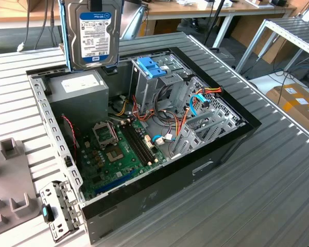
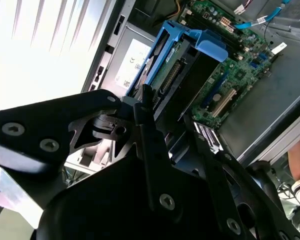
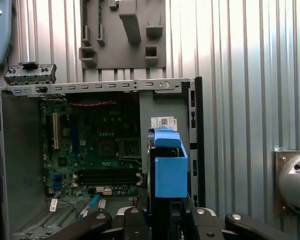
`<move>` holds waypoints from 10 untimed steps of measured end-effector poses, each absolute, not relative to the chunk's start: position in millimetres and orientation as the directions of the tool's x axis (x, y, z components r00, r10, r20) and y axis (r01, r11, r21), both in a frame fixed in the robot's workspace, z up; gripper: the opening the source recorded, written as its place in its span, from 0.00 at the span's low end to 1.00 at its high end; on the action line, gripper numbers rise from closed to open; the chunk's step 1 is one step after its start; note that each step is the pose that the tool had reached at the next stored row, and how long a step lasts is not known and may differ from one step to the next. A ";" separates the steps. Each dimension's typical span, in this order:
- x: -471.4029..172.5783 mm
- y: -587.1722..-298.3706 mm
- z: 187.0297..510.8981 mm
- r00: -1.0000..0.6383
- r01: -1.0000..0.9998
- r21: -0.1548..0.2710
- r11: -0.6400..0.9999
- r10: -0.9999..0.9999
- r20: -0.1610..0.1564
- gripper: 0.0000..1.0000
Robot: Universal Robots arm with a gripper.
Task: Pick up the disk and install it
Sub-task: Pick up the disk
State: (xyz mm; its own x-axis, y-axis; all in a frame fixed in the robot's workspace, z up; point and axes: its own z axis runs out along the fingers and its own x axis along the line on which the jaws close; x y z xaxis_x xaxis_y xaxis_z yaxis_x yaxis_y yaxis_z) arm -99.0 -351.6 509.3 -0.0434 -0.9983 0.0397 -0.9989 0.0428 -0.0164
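Aloft, end effector (image 2: 166, 112) clamped on the disk (image 1: 92, 33), grey power supply (image 1: 77, 85) beneath, drive cage (image 1: 159, 77) beside

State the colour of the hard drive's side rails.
Blue, clearest in the second wrist view: the side rails flank the hard drive clamped in the gripper.

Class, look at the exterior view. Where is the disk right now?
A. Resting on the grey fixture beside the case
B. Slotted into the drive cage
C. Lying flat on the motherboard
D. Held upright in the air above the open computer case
D: the disk hangs upright above the open computer case, gripped by the end effector and clear of the drive cage.
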 end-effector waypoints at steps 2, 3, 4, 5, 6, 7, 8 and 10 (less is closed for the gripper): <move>-93.6 -351.6 509.2 -0.043 -0.999 -0.016 0.043 -0.998 0.040 0.35; -91.2 -351.6 509.2 -0.043 -0.999 -0.016 0.043 -0.998 0.040 0.35; -90.8 -351.7 509.2 -0.043 -0.999 -0.016 0.043 -0.998 0.040 0.35; -90.7 -351.6 509.2 -0.043 -0.999 -0.016 0.043 -0.998 0.040 0.35; -90.7 -351.6 509.2 -0.043 -0.999 -0.016 0.043 -0.998 0.040 0.35; -90.6 -351.6 509.2 -0.043 -0.999 -0.016 0.043 -0.998 0.040 0.35; -90.6 -351.6 509.2 -0.043 -0.999 -0.016 0.043 -0.998 0.040 0.35; -88.9 -351.5 509.2 -0.043 -0.999 -0.016 0.043 -0.998 0.040 0.35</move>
